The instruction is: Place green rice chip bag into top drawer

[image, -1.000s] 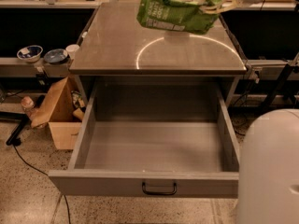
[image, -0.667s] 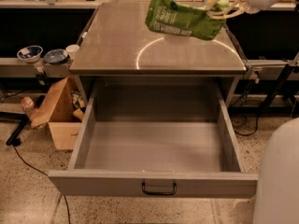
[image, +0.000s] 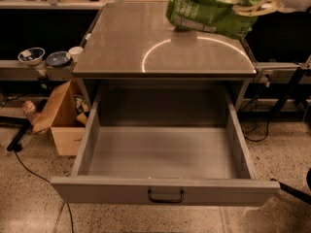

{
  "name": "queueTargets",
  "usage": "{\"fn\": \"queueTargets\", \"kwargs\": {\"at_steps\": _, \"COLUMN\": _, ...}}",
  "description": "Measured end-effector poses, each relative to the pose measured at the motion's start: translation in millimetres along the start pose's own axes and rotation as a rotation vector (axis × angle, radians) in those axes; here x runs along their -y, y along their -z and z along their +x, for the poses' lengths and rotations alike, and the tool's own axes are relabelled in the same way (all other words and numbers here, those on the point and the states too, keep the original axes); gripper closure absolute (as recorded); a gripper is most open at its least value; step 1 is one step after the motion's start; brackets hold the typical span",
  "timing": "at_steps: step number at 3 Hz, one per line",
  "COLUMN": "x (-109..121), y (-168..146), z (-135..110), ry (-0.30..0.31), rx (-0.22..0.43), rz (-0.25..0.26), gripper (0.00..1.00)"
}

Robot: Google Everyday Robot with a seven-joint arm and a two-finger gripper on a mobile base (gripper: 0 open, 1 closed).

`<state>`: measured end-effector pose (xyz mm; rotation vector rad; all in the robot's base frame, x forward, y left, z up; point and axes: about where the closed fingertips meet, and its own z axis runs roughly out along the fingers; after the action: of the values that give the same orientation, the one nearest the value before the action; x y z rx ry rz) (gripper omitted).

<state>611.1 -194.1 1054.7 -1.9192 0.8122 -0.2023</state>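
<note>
The green rice chip bag [image: 206,14] is being pinched by the gripper [image: 253,3] at one o'clock and shifted slightly rightward (above the countertop [image: 136,38]); the open top drawer [image: 165,187] at six o'clock is not being approached yet.

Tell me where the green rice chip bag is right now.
In the camera view, the crinkly bright-green rice chip bag hangs at upper right, gripped at its right end by the claw, above the back right corner of the grey cabinet top.
</note>
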Motion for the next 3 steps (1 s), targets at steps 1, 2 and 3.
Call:
{"fn": "queueTargets", "kwargs": {"at_steps": 1, "x": 1.7, "y": 27.8, "z": -35.5, "ry": 0.058, "rx": -0.167, "rz": 0.043, "gripper": 1.0}}
{"fn": "queueTargets", "kwargs": {"at_steps": 2, "x": -21.9, "y": 12.6, "z": -44.6, "ry": 0.051, "rx": -0.274, "rz": 0.003, "gripper": 1.0}}
{"fn": "queueTargets", "kwargs": {"at_steps": 3, "x": -53.5, "y": -9.7, "z": -44.0, "ry": 0.025, "rx": -0.255, "rz": -0.055, "gripper": 1.0}}
